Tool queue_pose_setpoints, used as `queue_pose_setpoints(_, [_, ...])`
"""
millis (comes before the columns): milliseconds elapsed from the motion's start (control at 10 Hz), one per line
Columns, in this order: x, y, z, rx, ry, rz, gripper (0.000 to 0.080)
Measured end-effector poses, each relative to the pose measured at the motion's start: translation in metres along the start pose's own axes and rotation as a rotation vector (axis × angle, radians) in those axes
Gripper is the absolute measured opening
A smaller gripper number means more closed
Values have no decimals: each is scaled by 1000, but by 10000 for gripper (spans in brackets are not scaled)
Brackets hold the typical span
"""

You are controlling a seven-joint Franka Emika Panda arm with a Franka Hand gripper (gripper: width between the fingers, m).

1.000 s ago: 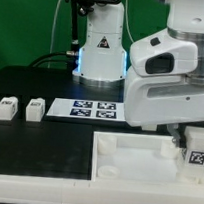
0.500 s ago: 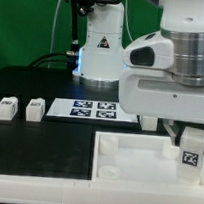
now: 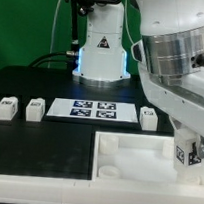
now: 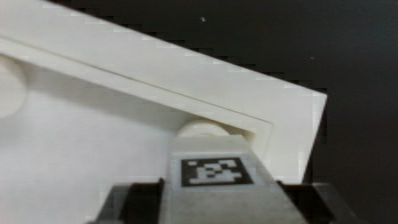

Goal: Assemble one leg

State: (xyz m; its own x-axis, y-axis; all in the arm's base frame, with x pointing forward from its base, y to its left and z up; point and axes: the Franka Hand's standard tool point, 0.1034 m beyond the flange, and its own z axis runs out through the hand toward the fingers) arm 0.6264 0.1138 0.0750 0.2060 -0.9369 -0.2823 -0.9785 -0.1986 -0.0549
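The fingers (image 4: 135, 205) grip the leg (image 4: 214, 175) on both sides at a corner socket (image 4: 214, 128) of the panel (image 4: 89, 150); only the exterior view shows several loose legs (image 3: 5, 108) (image 3: 34, 108) on the table (image 3: 27, 134)

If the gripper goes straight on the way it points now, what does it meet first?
Probably the white panel: the leg held in the gripper seems to point at the round socket in its corner. Depth is unclear, so the gap cannot be told.
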Motion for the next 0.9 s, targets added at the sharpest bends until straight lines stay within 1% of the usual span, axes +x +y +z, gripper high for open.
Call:
queue_pose_setpoints(100, [-1, 0, 1, 2, -4, 66, 297])
queue_pose_setpoints(300, [-2, 0, 1, 3, -5, 48, 297])
queue_pose_setpoints(400, [-2, 0, 1, 3, -5, 23, 539])
queue_pose_setpoints(500, [-2, 0, 2, 1, -3, -4, 539])
queue_pose_setpoints(600, [-1, 1, 2, -5, 5, -148, 614])
queue_pose_setpoints(700, [2, 2, 2, -15, 22, -403, 642])
queue_pose_setpoints(800, [2, 2, 2, -23, 32, -536, 648])
queue_pose_setpoints(900, [3, 2, 2, -26, 30, -654, 648])
